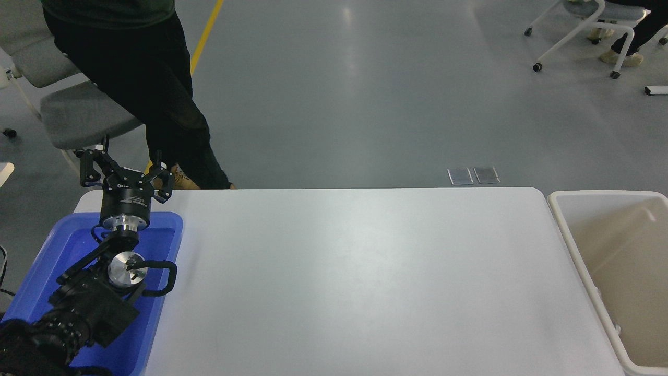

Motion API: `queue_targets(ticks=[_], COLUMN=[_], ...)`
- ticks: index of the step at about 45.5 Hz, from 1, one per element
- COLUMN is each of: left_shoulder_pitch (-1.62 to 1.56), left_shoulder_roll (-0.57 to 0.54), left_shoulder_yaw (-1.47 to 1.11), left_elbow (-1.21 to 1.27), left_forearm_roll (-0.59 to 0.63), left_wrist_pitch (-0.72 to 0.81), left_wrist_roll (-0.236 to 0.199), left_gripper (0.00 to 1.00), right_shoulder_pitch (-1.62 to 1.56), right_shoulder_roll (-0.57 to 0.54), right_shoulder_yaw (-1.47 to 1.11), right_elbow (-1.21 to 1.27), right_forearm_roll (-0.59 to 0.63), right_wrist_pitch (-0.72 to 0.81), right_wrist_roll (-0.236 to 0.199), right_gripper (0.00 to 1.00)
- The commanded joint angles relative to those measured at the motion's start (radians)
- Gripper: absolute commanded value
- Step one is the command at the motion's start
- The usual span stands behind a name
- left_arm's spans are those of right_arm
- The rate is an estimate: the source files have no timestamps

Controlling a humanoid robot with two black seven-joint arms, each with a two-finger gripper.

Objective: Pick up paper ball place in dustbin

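Note:
The paper ball is out of view. The dustbin [605, 195], a large cream-beige bin with a pale rounded rim, stands off the table's right end; what shows of its inside holds nothing. My left gripper [125, 169] is parked at the table's far left corner above the blue tray [62, 245], open and empty. My right arm and its gripper are out of the picture.
A person in black trousers [156, 94] stands at the table's far left corner, close behind my left gripper, beside a grey chair [78, 115]. A white-legged chair [579, 28] stands far back at the right. The white table [355, 282] fills the middle.

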Motion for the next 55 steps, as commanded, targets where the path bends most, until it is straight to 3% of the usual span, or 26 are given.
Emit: queue_targets(ticks=[1,16,19,23,55], left_shoulder_pitch=[0.000,0.000,0.000,0.000,0.000], left_shoulder_roll=[0.000,0.000,0.000,0.000,0.000], left_shoulder_yaw=[0.000,0.000,0.000,0.000,0.000], left_elbow=[0.000,0.000,0.000,0.000,0.000], left_forearm_roll=[0.000,0.000,0.000,0.000,0.000], left_wrist_pitch=[0.000,0.000,0.000,0.000,0.000], left_wrist_roll=[0.000,0.000,0.000,0.000,0.000], left_gripper=[0.99,0.99,0.99,0.99,0.99], right_shoulder_pitch=[-0.090,-0.091,-0.091,-0.091,0.030], right_shoulder_roll=[0.142,0.165,0.165,0.164,0.159], right_shoulder_yaw=[0.089,0.089,0.089,0.089,0.100], right_elbow=[-0.095,-0.095,-0.095,-0.097,-0.092], right_forearm_roll=[0.006,0.000,0.000,-0.001,0.005], right_wrist_pitch=[-0.002,-0.005,-0.005,0.000,-0.003], right_wrist_roll=[0.001,0.008,0.010,0.010,0.008], right_gripper=[0.00,0.01,0.26,1.00,1.00])
